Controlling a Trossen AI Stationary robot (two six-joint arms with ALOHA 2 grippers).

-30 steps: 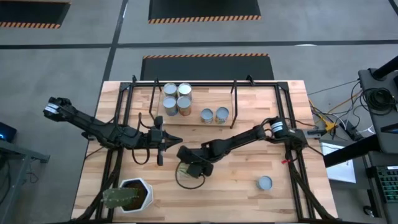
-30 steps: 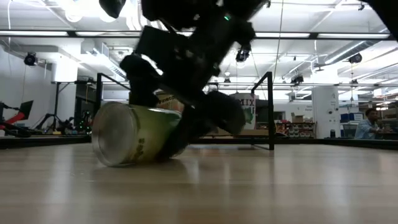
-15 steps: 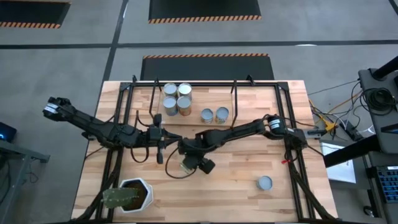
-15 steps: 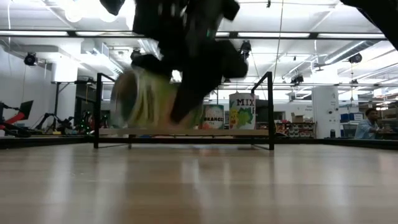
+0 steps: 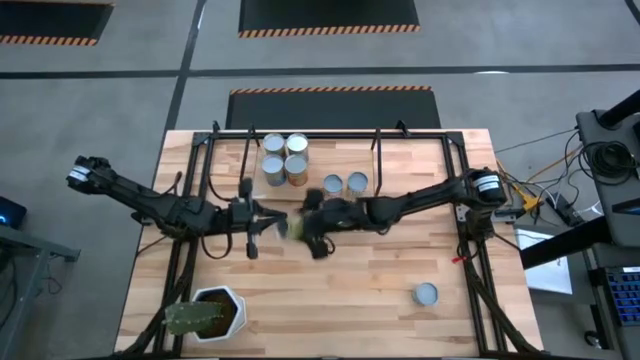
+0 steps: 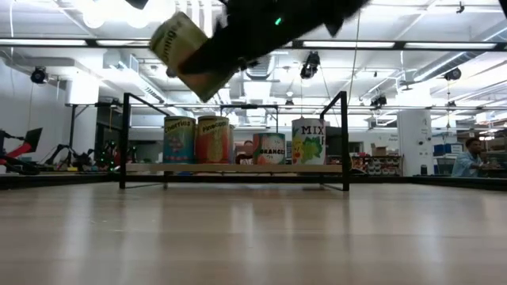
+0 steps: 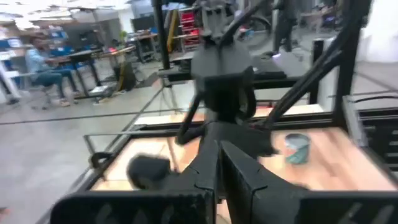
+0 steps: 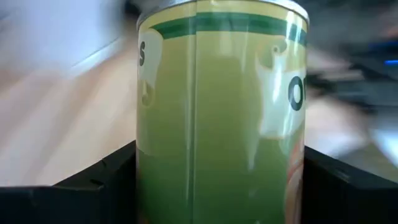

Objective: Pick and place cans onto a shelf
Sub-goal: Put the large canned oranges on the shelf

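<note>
Gripped between the two dark fingers of the right gripper (image 8: 217,180) is a green-labelled cylindrical tin can (image 8: 221,106), carried tilted and well above the tabletop, as the low view shows (image 6: 190,54). From above, the right gripper (image 5: 300,228) is seen near the middle of the large wooden table (image 5: 400,275), just in front of the low light-wood shelf on thin black rod legs (image 5: 310,180). Six cans are already set on that shelf: four labelled ones at its left (image 5: 284,157) and two silvery-topped ones toward its right (image 5: 344,184). One more grey-topped can (image 5: 426,293) is left standing on the table near the right front. The left gripper (image 5: 250,218) is clamped on nothing and parked just beside the carried can. A white hexagonal plant pot (image 5: 213,312) stands at the front left.

For a clean placement, the can should probably be brought upright before it is lowered, and a bare stretch of board should be chosen, apart from the standing cans and the black rods. Release is best delayed until the base is felt flat on the wood.
</note>
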